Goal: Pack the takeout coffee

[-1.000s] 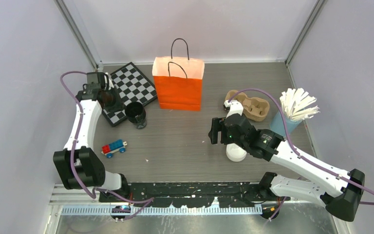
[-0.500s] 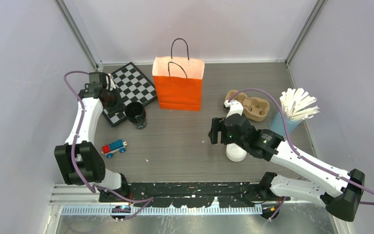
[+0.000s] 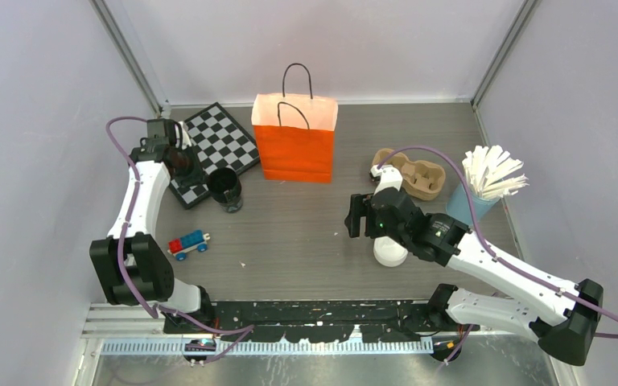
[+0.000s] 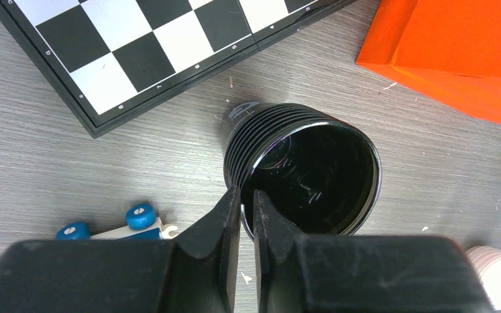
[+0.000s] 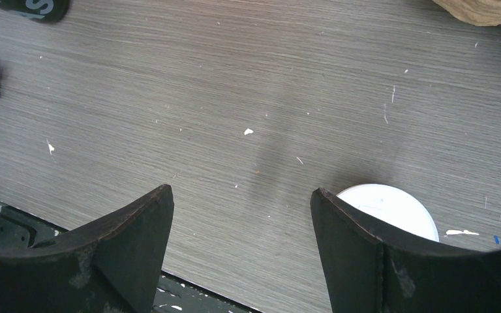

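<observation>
I see the stack of white lids standing on the table, near and to the right of the orange bag (image 3: 294,149), partly beneath my right arm. The right gripper (image 5: 241,195) hangs spread wide and empty, with the lids just beside one finger. Left of the bag, the left gripper (image 4: 246,199) is pressed together on the rim of the black cup (image 4: 306,176) by the chessboard (image 4: 150,45).

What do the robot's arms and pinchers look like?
The left arm and right arm are white tubes with chunky black joints. A purple cable loops along each. The left gripper and right gripper have plain black, wedge-shaped fingers.
</observation>
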Robot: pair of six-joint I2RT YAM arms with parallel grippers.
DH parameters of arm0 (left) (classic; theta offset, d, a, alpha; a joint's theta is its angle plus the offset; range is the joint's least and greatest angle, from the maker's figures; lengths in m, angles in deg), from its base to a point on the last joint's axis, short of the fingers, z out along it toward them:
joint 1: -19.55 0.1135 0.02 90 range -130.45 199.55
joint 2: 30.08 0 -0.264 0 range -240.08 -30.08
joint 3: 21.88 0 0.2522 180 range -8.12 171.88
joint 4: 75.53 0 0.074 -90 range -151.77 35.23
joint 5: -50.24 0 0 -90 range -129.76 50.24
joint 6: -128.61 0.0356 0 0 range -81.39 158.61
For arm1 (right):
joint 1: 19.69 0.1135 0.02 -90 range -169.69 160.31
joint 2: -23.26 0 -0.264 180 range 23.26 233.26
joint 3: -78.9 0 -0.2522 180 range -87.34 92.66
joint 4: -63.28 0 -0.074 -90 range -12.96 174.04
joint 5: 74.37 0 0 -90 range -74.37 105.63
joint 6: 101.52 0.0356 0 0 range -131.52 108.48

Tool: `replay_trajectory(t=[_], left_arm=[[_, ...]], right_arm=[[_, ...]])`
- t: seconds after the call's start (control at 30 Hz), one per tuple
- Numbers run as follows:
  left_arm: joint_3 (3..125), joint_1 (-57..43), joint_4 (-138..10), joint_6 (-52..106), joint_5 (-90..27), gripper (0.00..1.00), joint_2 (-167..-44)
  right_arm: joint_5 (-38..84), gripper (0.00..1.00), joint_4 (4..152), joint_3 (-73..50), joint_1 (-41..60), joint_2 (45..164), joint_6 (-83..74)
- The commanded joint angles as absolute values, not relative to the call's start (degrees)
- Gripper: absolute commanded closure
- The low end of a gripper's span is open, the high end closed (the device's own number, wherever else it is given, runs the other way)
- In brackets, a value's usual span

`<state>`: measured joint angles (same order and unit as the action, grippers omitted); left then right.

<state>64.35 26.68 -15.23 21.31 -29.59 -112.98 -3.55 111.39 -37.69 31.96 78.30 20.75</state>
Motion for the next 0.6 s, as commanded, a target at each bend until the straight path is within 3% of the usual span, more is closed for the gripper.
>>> replay_trajectory(t=[0.0,0.57], left_arm=[[64.92,26.82,-15.95,22.34,-28.64,0.87,-112.65],[64.93,26.84,-15.98,22.79,-28.07,0.89,-113.35]], right_arm=[[-4.97,0.19,110.09,-36.77,32.25,76.61,21.18],[-5.28,0.19,110.23,-37.42,32.20,75.86,21.00]])
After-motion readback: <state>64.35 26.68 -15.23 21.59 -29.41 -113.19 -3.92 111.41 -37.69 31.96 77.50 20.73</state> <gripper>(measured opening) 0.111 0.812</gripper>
